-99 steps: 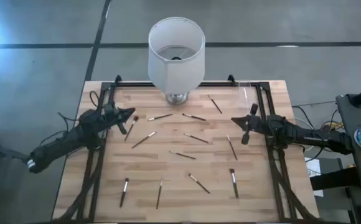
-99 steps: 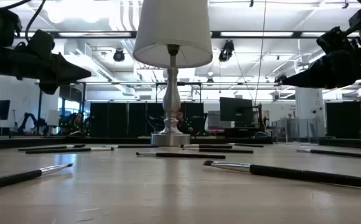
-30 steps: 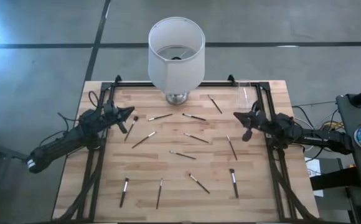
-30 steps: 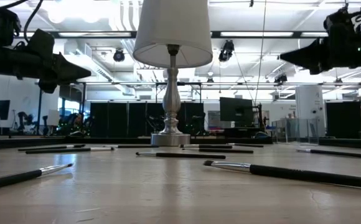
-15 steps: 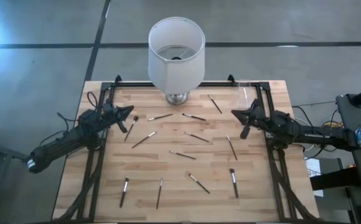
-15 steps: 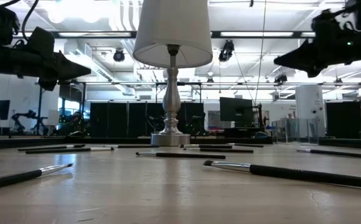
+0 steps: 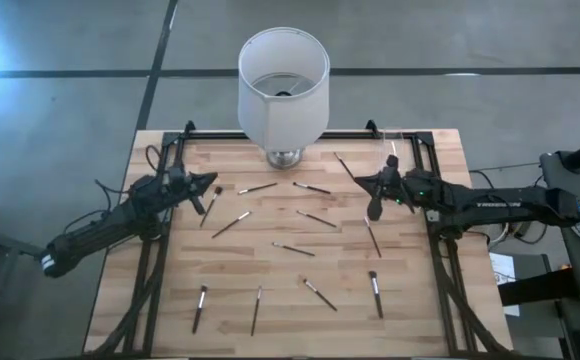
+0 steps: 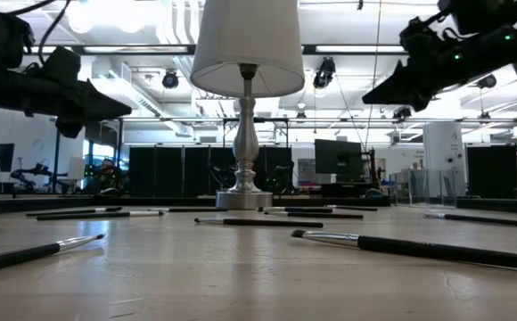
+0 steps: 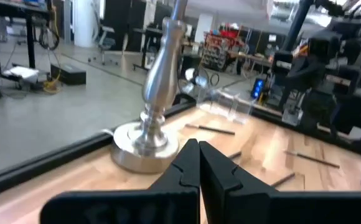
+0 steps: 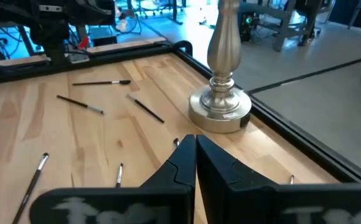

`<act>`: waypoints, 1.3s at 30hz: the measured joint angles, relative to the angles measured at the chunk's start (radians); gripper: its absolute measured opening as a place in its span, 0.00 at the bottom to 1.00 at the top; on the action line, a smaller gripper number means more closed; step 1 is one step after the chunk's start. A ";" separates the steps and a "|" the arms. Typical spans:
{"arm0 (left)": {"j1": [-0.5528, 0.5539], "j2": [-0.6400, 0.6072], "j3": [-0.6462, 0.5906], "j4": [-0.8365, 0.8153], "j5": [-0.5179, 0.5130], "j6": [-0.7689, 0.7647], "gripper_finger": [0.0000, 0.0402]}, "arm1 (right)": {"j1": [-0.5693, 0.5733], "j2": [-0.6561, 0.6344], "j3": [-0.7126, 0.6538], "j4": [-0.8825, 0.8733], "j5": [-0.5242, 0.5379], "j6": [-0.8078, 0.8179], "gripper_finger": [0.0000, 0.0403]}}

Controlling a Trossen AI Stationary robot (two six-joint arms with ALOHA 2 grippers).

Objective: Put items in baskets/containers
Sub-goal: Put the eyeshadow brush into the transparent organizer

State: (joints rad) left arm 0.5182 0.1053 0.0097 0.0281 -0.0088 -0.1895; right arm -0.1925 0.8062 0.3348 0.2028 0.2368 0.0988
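Note:
Several thin dark-handled makeup brushes lie flat and scattered on the wooden table, among them one (image 7: 312,188) near the middle and one (image 7: 371,238) on the right. The small clear cup (image 7: 392,150) stands at the far right corner and also shows in the left wrist view (image 9: 233,106). My left gripper (image 7: 214,184) hovers shut and empty over the table's left side (image 9: 198,146). My right gripper (image 7: 358,181) hovers shut and empty above the table's right part, close to the cup and short of the lamp base (image 10: 195,140).
A lamp with a big white shade (image 7: 283,85) stands on its metal base (image 7: 284,157) at the far middle of the table. A black frame rail (image 7: 166,250) runs along the left, right and far edges. Bare wood (image 7: 270,275) lies between the brushes.
My right gripper has moved from the right rail toward the table's middle, out over the wood, and its fingers have tipped slightly downward. It has stayed shut. The brushes have not moved.

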 joint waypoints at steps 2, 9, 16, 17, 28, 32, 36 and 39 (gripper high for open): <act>0.000 0.016 0.000 -0.002 0.011 0.015 0.00 | 0.000 0.036 0.026 -0.020 -0.001 0.011 0.02; 0.000 0.058 -0.001 0.035 -0.015 0.030 0.00 | 0.000 0.137 0.200 -0.315 -0.007 0.127 0.02; 0.000 0.063 0.001 0.064 0.020 0.005 0.00 | 0.053 0.209 0.297 -0.532 -0.010 0.295 0.02; 0.000 0.063 0.001 0.071 0.041 0.003 0.00 | 0.064 0.217 0.302 -0.552 -0.010 0.333 0.02; 0.000 0.067 0.000 0.079 0.079 0.076 0.00 | 0.174 0.340 0.316 -0.820 -0.050 0.897 0.10; 0.000 0.068 0.000 0.078 0.080 0.076 0.00 | 0.173 0.423 0.315 -0.874 -0.081 1.005 0.18; 0.000 0.068 0.000 0.085 0.080 0.061 0.00 | 0.162 0.491 0.315 -0.879 -0.107 1.050 0.23; 0.000 0.068 0.000 0.085 0.081 0.056 0.00 | 0.156 0.530 0.315 -0.877 -0.108 1.057 0.24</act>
State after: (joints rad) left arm 0.5179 0.1733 0.0101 0.1127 0.0726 -0.1331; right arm -0.0362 1.3367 0.6498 -0.6738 0.1283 1.1556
